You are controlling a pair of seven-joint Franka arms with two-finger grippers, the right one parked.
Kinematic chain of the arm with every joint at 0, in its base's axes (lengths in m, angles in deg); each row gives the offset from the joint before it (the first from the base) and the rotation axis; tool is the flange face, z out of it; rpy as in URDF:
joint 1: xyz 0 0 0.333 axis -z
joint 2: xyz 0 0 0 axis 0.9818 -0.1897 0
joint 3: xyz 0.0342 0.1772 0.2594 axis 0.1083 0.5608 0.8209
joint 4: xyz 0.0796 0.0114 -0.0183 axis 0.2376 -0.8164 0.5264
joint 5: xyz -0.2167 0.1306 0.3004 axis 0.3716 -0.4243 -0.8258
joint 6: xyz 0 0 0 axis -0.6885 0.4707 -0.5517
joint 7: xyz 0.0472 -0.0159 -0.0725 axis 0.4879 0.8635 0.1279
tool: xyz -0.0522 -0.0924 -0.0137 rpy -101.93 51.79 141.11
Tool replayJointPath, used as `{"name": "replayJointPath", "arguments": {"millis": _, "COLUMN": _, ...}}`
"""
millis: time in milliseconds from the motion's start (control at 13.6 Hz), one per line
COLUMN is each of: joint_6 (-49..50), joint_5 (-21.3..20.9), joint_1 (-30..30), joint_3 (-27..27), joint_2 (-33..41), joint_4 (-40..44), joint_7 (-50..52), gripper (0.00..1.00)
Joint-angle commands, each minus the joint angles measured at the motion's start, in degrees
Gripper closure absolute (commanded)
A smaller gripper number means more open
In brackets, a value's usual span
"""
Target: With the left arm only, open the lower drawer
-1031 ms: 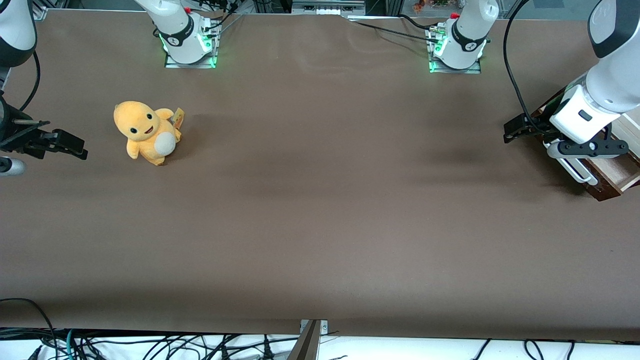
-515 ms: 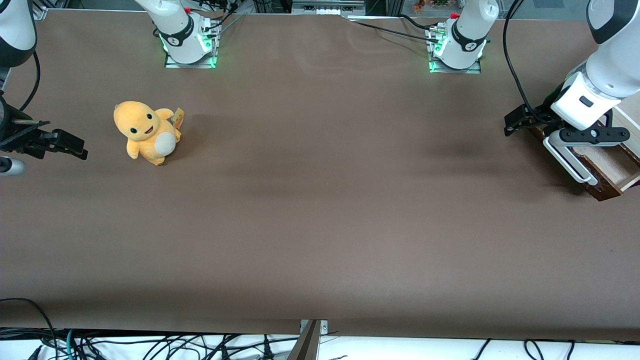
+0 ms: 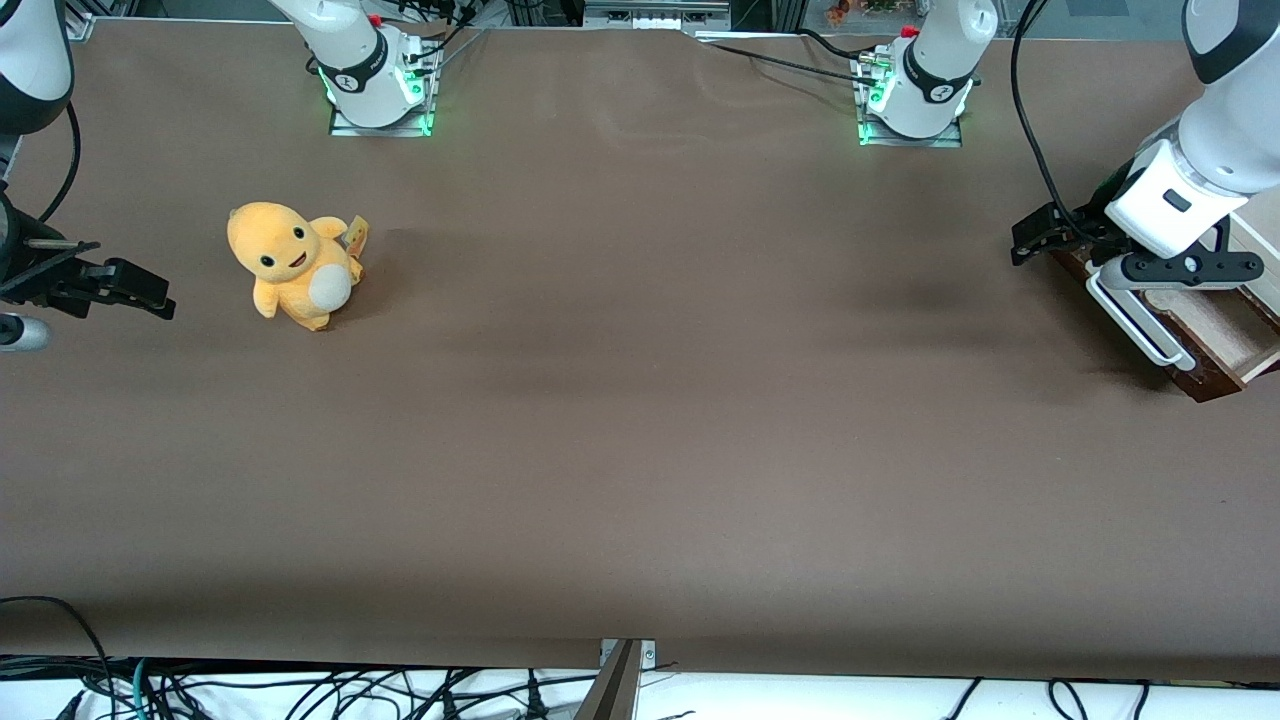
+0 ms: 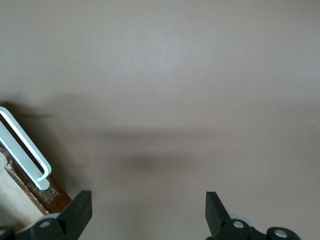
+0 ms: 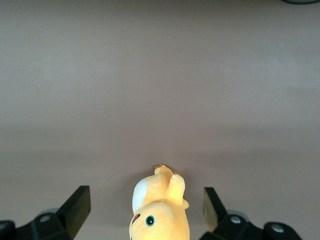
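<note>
- Gripper (image 4: 145, 212) spread wide, holding nothing, above lower drawer (image 3: 1215, 335) at the working arm's table edge.
- Drawer looks open; a careless retreat could snag handle (image 4: 25, 147).

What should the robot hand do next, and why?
Probably lift the gripper clear and stop. The lower drawer is already pulled out, with its pale inside showing. The open fingers hold nothing, and the handle sits beside them, untouched.
</note>
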Motion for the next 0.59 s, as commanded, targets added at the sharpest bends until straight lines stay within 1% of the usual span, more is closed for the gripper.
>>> {"name": "replayJointPath", "arguments": {"millis": 0, "joint_6": 1.66, "joint_5": -2.2, "joint_1": 0.24, "joint_3": 0.23, "joint_2": -1.25, "joint_4": 2.44, "joint_7": -1.82, "gripper": 0.0}}
{"name": "replayJointPath", "arguments": {"millis": 147, "joint_6": 1.75, "joint_5": -2.11, "joint_1": 0.24, "joint_3": 0.23, "joint_2": -2.04, "joint_4": 3.75, "joint_7": -4.8, "gripper": 0.0}}
{"name": "replayJointPath", "arguments": {"millis": 515, "joint_6": 1.75, "joint_5": -2.03, "joint_1": 0.24, "joint_3": 0.23, "joint_2": -2.49, "joint_4": 4.46, "joint_7": -4.73, "gripper": 0.0}}
